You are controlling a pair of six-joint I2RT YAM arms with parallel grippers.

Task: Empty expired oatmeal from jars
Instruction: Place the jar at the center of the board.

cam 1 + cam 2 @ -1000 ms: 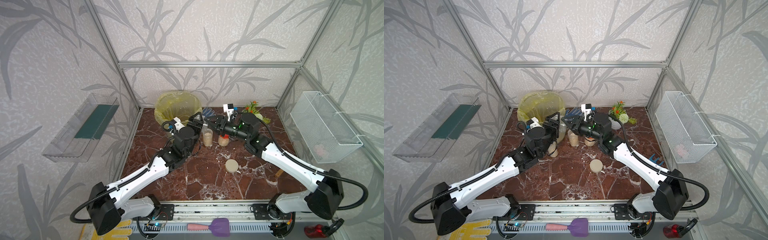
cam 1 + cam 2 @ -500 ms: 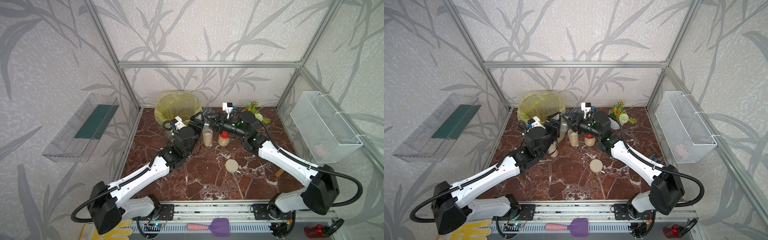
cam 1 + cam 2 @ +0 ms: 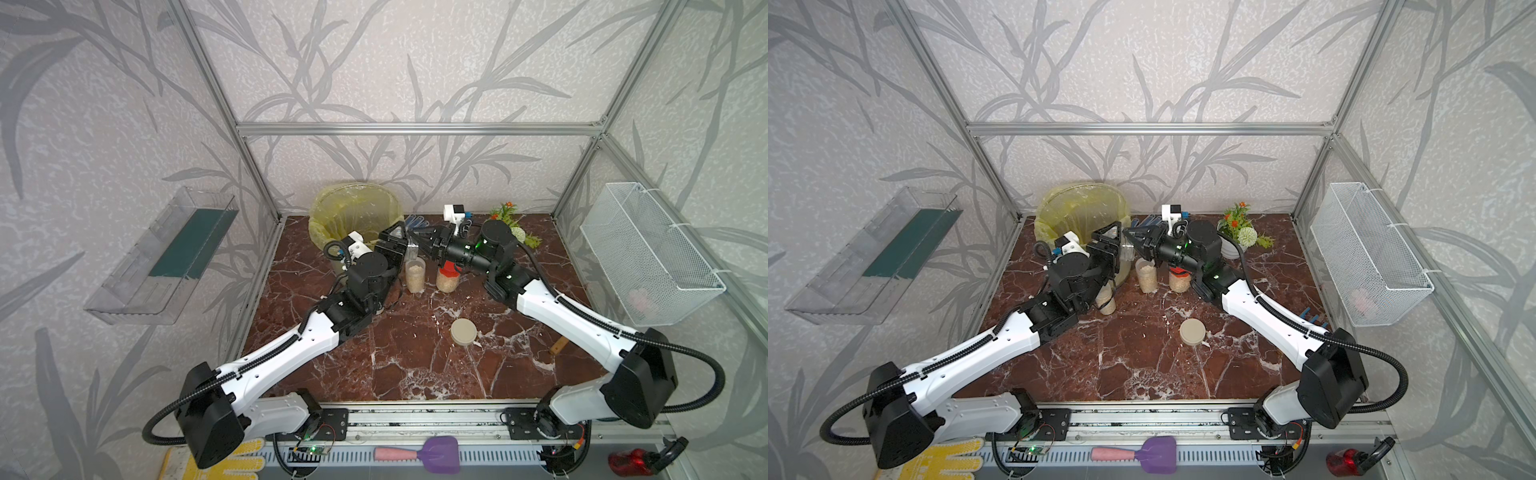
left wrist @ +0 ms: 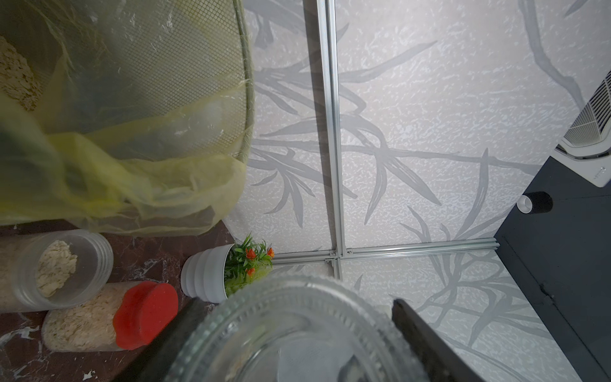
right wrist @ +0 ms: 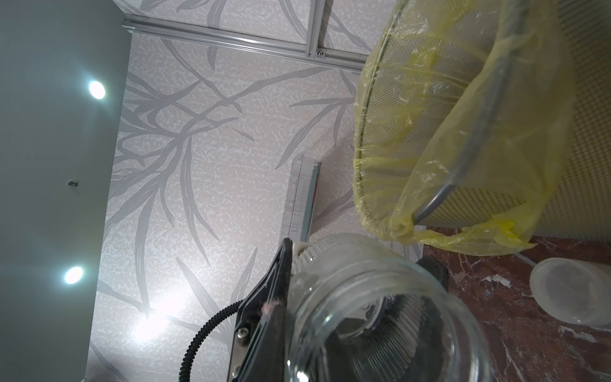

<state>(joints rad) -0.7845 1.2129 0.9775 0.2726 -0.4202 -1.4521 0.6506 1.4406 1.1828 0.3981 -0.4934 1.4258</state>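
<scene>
A squat wide clear jar [image 3: 412, 250] [image 3: 1128, 251] lies on its side in the air between both arms, beside the bucket. My left gripper [image 3: 397, 245] [image 4: 297, 306] is shut on its base end, a dark finger [image 4: 418, 330] on each side. My right gripper [image 3: 422, 243] [image 5: 292, 325] is shut on the rim of its open mouth [image 5: 380, 314]. Hardly anything shows inside it. A slim open jar [image 3: 414, 276] [image 4: 62, 264] and a red-capped jar [image 3: 447, 278] [image 4: 109, 324] stand below, both holding oatmeal. Another jar [image 3: 1105, 301] stands under my left arm.
The bucket with the yellow liner [image 3: 353, 208] [image 5: 479, 115] stands at the back left with oatmeal [image 4: 13, 76] in it. A white flower pot [image 3: 1241, 239] [image 4: 205, 274] is at the back right. A beige lid [image 3: 464, 331] lies mid-table.
My right gripper has closed on the rim of the jar held by the left gripper. The left arm has stayed put.
</scene>
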